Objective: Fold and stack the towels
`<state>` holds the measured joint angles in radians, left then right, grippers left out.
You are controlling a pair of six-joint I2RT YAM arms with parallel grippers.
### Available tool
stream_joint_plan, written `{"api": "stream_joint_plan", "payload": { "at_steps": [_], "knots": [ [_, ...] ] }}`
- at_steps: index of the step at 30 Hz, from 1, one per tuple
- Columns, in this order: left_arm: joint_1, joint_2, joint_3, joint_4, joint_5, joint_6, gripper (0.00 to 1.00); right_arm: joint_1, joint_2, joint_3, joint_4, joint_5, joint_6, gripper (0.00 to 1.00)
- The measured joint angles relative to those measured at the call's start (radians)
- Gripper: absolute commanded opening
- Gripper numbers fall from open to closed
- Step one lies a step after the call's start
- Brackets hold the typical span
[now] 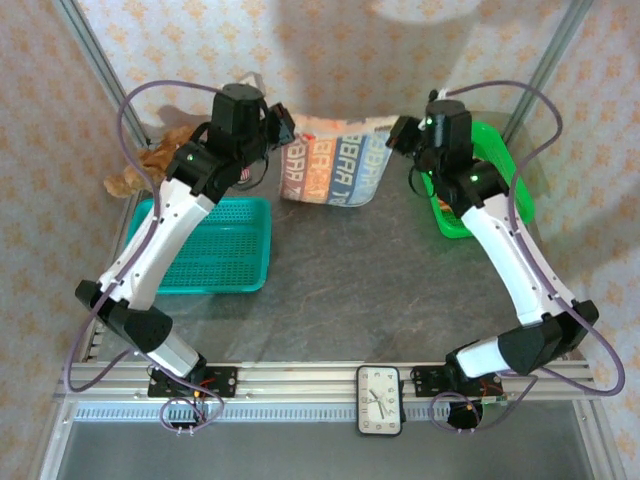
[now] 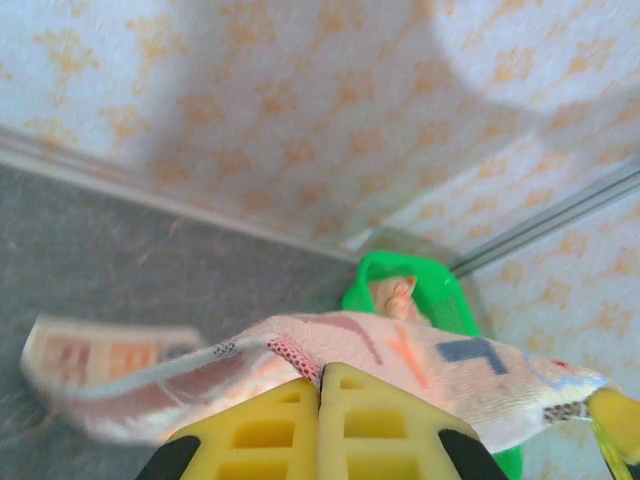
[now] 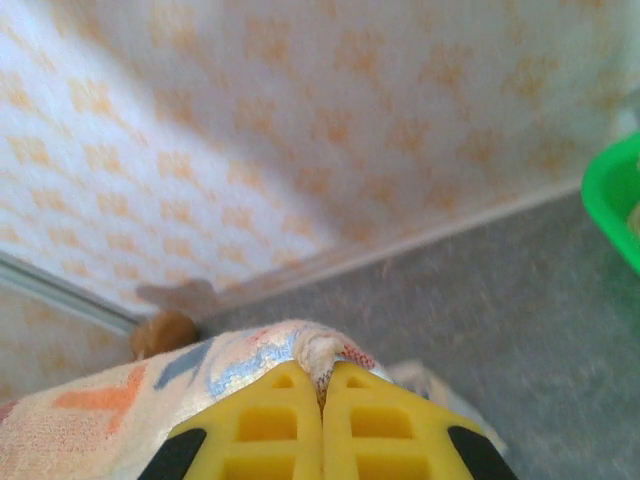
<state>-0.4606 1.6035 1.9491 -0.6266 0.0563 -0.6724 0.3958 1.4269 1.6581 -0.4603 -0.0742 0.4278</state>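
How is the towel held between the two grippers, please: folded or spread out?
Spread out: the towel hangs stretched between the left gripper and the right gripper, each shut on its upper edge.

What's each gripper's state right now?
Left gripper: closed, holding the towel.
Right gripper: closed, holding the same towel.

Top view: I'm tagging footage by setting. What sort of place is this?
Probably a staged robot test cell: patterned backdrop walls, an aluminium mounting rail at the near edge, and a clock on it.
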Motion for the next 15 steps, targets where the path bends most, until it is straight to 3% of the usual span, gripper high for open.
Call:
{"api": "stream_joint_plan", "payload": {
  "at_steps": [9, 15],
  "knots": [
    [0.06, 0.278, 0.394, -0.043, 0.092, 0.037, 0.0, -0.025, 0.156, 0.236, 0.049, 0.014, -0.025, 0.0],
    [0.064, 0.335, 0.499, -0.06, 0.105, 0.041, 0.0, -0.04, 0.253, 0.391, 0.033, 0.015, -0.04, 0.0]
  ]
}}
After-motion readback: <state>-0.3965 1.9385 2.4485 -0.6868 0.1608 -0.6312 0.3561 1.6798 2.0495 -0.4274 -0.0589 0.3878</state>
